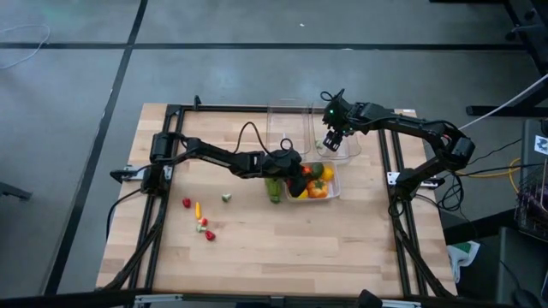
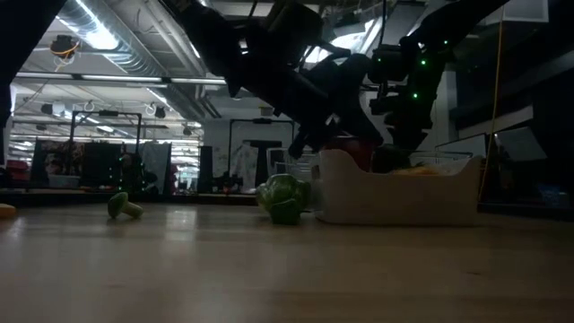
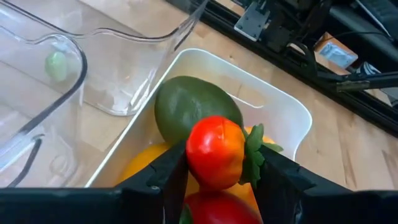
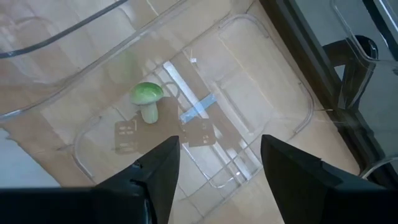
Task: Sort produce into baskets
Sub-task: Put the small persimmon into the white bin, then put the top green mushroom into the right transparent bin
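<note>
Two end effectors — left (image 3: 214, 180) clamping a red-orange tomato (image 3: 214, 151) over the white tub (image 3: 292, 112), right (image 4: 214, 165) open, empty.

The whitish basket (image 1: 332, 190) right of the frame's middle is crowded: fruit fills it and the left gripper (image 1: 295, 178) hangs over it, jaws closed on a red tomato (image 3: 215, 151). Just above it in the frame, the right gripper (image 1: 332, 142) sits with jaws apart over a clear basket (image 1: 350, 152) holding only a small green mushroom (image 4: 147, 96). A green ribbed vegetable (image 1: 273, 189) lies against the whitish basket's left side. Small pieces (image 1: 202, 221) dot the lower left counter (image 1: 282, 248); the lower right lies bare.
</note>
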`<state>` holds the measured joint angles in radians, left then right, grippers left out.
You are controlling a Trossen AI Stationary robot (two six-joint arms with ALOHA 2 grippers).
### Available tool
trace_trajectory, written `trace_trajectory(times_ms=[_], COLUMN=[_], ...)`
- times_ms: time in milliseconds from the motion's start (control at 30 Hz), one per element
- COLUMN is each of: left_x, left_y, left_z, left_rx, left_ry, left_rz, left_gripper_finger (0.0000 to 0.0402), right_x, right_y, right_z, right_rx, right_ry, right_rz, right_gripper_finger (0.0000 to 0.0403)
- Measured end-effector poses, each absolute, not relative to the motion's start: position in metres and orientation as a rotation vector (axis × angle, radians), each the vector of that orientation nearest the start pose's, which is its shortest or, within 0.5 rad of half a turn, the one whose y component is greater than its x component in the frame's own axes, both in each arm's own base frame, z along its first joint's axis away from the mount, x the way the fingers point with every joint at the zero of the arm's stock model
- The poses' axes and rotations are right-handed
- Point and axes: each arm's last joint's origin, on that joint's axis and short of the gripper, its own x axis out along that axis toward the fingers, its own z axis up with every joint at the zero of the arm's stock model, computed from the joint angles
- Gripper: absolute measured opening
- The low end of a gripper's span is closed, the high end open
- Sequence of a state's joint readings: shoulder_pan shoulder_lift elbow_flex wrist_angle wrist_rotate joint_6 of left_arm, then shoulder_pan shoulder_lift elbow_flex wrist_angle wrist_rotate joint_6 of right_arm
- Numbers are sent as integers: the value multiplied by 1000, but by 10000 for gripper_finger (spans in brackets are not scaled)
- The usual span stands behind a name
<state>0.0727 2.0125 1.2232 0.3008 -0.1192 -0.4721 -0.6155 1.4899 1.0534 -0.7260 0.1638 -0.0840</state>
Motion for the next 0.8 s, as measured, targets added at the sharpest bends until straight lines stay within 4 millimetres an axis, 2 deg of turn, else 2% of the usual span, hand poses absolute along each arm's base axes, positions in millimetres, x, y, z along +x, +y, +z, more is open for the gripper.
trace_trajectory(times_ms=[367, 667, 800], left_x=[434, 434, 434], left_y=[34, 34, 34], left_z=[170, 170, 170], left_rx=[-441, -465, -461], left_ry=[392, 396, 394], left_rz=[251, 243, 232], left_gripper_finger=[157, 245, 266], right_x=[229, 229, 229], right_y=[-168, -168, -168], right_z=[229, 229, 229], right_rx=[195, 195, 195], right_ry=[1185, 1185, 1185], right_rz=[-637, -637, -637], right_gripper_finger=[223, 223, 223])
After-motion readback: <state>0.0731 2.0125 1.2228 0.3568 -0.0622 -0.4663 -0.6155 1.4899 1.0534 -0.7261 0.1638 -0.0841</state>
